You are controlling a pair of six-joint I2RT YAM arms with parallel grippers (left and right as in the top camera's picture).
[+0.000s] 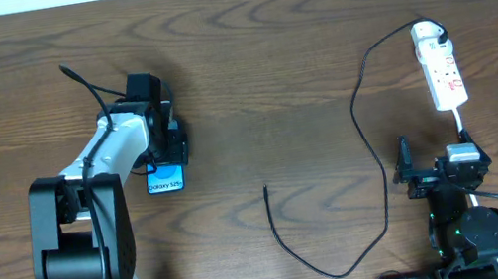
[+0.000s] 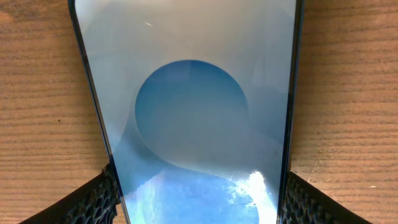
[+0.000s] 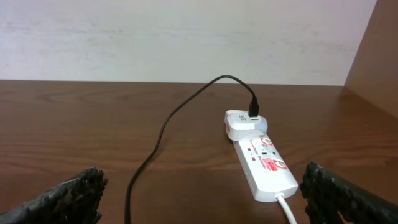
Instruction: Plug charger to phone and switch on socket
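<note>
The surface (image 1: 248,69) is dark wood, and my right wrist and overhead show the pale wall (image 3: 186,37) behind it. My left end effector (image 2: 199,200) clamps the phone (image 2: 199,93) by its long edges. My right end effector (image 3: 202,199) gapes wide and empty, facing the socket (image 3: 264,165). Only overhead shows the charger (image 1: 370,140) tip lying loose mid-surface.
</note>
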